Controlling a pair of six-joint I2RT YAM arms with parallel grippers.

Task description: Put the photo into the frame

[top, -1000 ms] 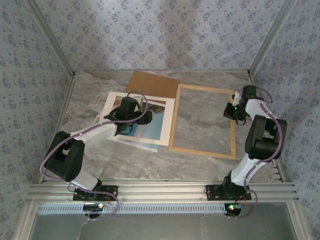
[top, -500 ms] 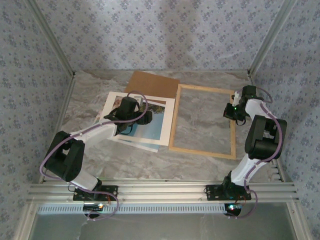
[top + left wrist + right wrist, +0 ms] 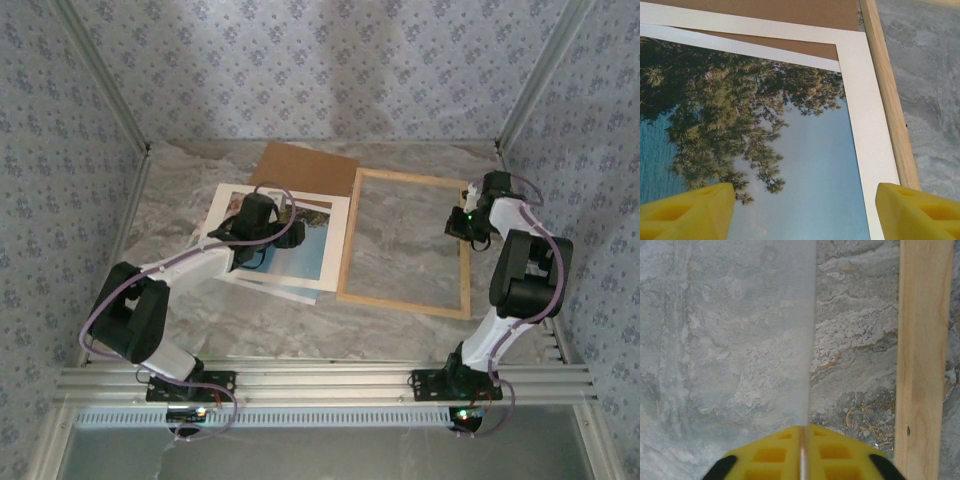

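The photo (image 3: 305,255) of sea, sky and trees lies flat, left of centre, with the white mat over it against the frame's left rail (image 3: 890,100). My left gripper (image 3: 288,236) hovers just over the photo's sky, open, its yellow fingers (image 3: 687,210) spread wide with nothing between them (image 3: 805,202). The light wood frame (image 3: 400,305) lies flat to the right. My right gripper (image 3: 463,222) sits at the frame's right rail (image 3: 922,340). Its jaws (image 3: 803,434) are shut on the edge of a clear pane (image 3: 740,340) inside the frame.
A brown backing board (image 3: 305,165) lies behind the photo, partly under it (image 3: 790,12). A corner of the photo pokes out below the white mat's near edge. Marbled tabletop (image 3: 300,325) lies in front; patterned walls close in on three sides.
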